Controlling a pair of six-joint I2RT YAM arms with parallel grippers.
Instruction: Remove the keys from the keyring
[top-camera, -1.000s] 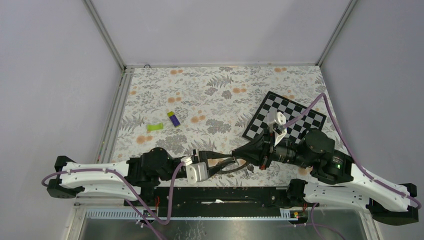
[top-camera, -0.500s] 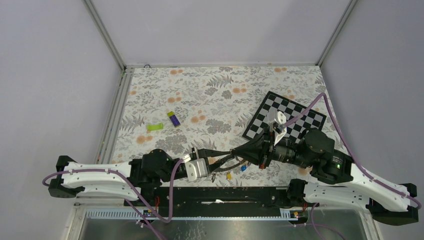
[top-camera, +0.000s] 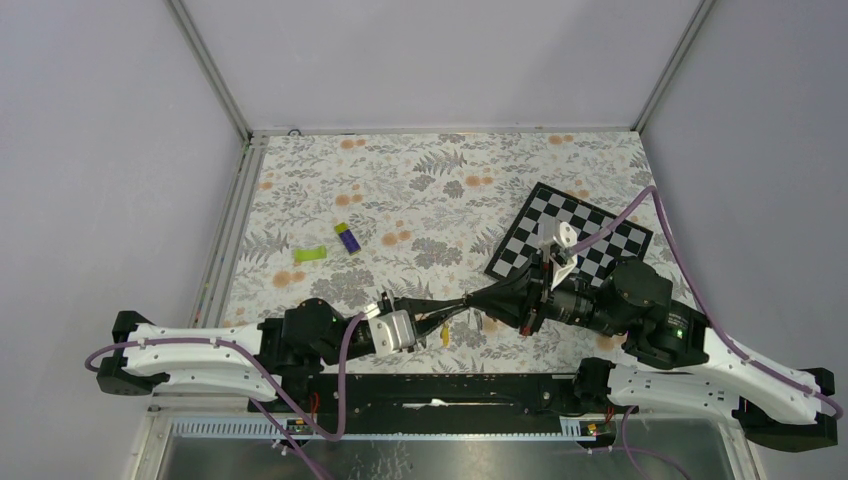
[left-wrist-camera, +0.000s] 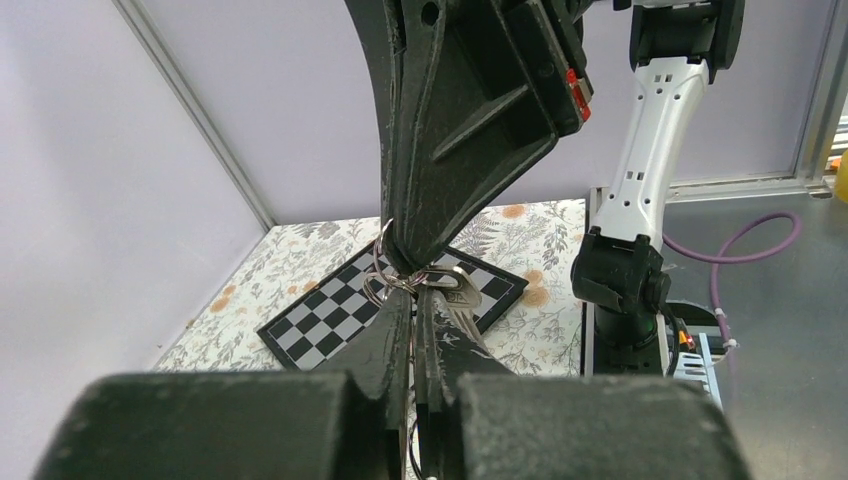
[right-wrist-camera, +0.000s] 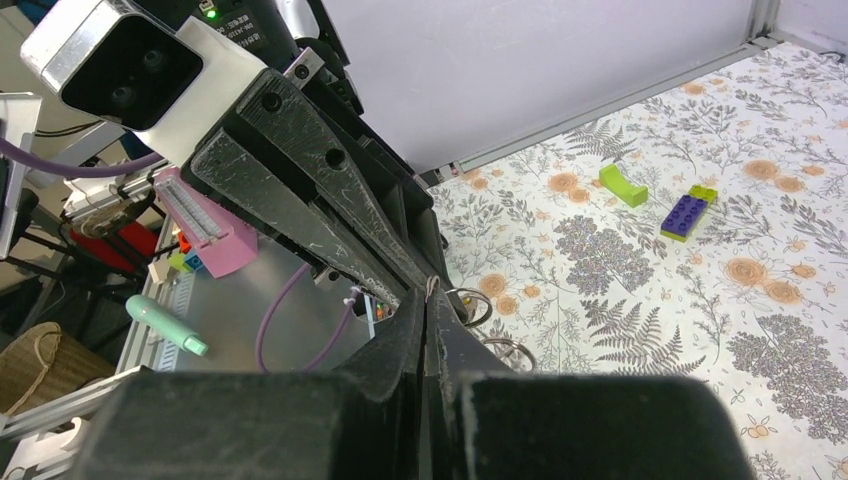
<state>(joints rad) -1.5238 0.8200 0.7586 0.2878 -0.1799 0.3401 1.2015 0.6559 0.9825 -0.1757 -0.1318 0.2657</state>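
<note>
Meeting tip to tip at lower centre of the overhead view, left gripper (top-camera: 464, 300) and right gripper (top-camera: 476, 297) both pinch tight at the keyring (left-wrist-camera: 383, 283) (what each grips is unclear); keys (top-camera: 445, 334) dangle beneath.

The left claw (top-camera: 458, 303) has snapped shut on the keyring (left-wrist-camera: 392, 280), and the dangling keys (top-camera: 445, 335) have shifted left.

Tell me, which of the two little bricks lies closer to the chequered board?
The purple brick with the lime end; the all-lime brick lies farther left of the board.
</note>
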